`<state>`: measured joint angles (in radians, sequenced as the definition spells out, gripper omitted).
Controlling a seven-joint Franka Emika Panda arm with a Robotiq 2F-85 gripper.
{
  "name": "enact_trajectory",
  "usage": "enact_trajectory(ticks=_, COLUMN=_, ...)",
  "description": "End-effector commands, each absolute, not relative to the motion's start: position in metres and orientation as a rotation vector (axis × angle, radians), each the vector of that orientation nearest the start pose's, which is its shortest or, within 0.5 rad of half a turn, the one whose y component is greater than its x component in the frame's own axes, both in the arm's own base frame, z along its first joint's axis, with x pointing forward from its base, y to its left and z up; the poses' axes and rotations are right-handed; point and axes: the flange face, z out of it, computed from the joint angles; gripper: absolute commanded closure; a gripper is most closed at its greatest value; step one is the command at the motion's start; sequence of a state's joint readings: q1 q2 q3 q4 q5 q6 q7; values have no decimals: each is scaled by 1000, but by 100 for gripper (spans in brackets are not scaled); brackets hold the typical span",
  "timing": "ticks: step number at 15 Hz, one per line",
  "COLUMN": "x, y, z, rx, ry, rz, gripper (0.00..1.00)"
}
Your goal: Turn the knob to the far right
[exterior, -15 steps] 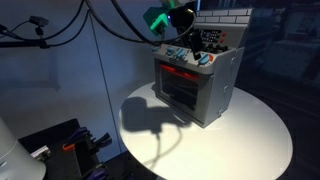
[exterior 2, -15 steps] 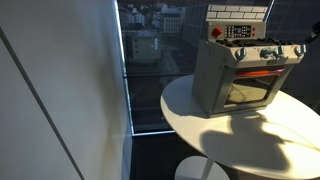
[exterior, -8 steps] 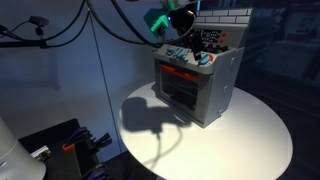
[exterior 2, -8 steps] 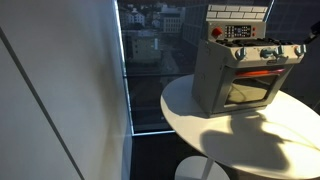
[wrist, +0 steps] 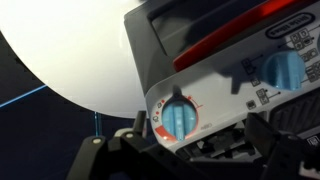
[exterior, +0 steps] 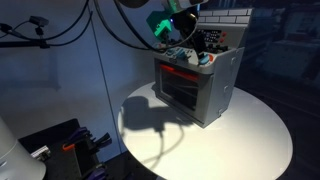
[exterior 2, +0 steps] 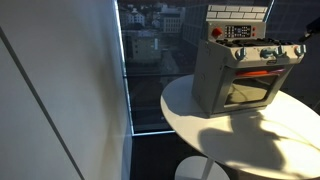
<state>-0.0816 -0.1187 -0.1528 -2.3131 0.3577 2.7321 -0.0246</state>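
Note:
The silver toy stove (exterior: 205, 90) stands on a round white table (exterior: 250, 140) and shows in both exterior views (exterior 2: 215, 80). In the wrist view the pale-blue knob (wrist: 180, 117) sits at the end of the stove's knob row, ringed by red marks. My gripper (wrist: 195, 152) is open. Its dark fingers stand apart on either side just in front of this knob, and I see no contact. In an exterior view my gripper (exterior: 190, 47) hangs at the knob row, and it shows at the frame's edge (exterior 2: 302, 46).
Another blue knob (wrist: 283, 70) sits further along the panel. The oven door (exterior 2: 250, 92) with its red strip is closed. A window wall (exterior 2: 150, 50) stands behind the table. Cables and dark equipment (exterior: 70, 145) lie beside the table.
My gripper has shifted slightly. The stove has not moved.

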Motion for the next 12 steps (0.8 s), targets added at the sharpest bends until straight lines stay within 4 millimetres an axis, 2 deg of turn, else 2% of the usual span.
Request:
enact_trajectory(ticks=1, x=527, y=-143, z=451, rx=-2741, ry=686, rz=-857, gripper=0)
enact_trajectory(ticks=12, x=543, y=-149, z=443, rx=-2695, ry=670, rz=-884, gripper=0)
